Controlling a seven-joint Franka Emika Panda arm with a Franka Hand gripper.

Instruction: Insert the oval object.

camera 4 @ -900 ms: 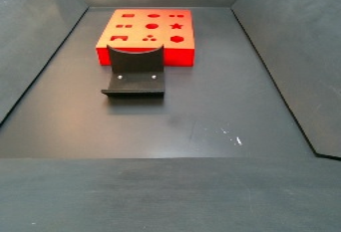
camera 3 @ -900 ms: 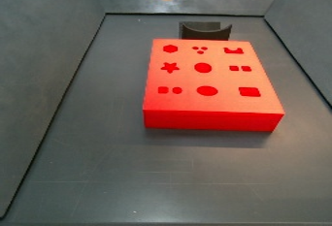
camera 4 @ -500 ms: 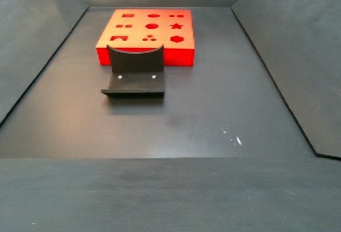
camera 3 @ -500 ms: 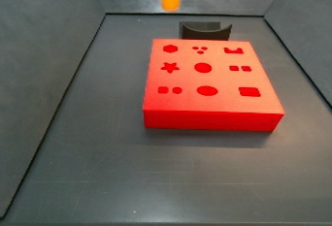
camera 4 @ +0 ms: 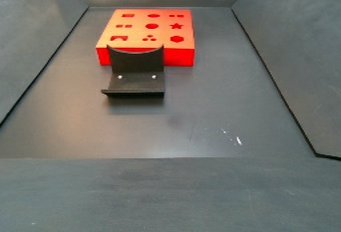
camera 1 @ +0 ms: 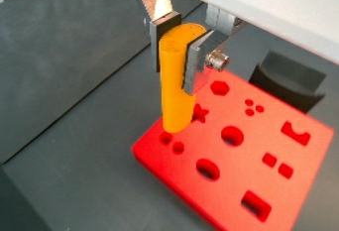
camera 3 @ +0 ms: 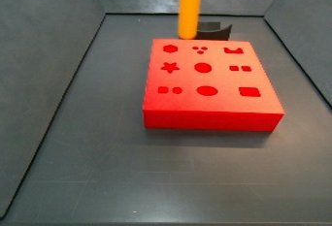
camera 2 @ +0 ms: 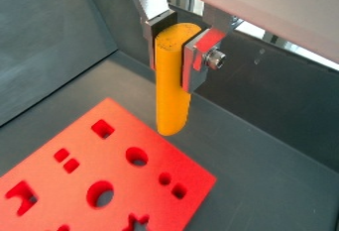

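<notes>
My gripper [camera 1: 179, 52] is shut on the oval object [camera 1: 175, 81], a long orange-yellow peg that hangs upright from between the silver fingers; both wrist views show this [camera 2: 176, 52]. The red block [camera 3: 208, 89] lies flat on the dark floor with several shaped holes in its top, an oval hole [camera 3: 205, 91] among them. In a side view the peg [camera 3: 191, 5] comes down from the top edge, its lower end above the block's far edge. The gripper itself is out of view in both side views. The peg is clear of the block [camera 2: 106, 175].
The dark fixture [camera 3: 211, 28] stands on the floor just behind the block's far edge, partly behind the peg; it also shows in a side view [camera 4: 134, 77] in front of the block [camera 4: 147, 32]. Grey walls enclose the floor on all sides.
In a side view the peg has come lower and shifted right, from the top edge to just above the block's far edge. The block and fixture have not moved.
</notes>
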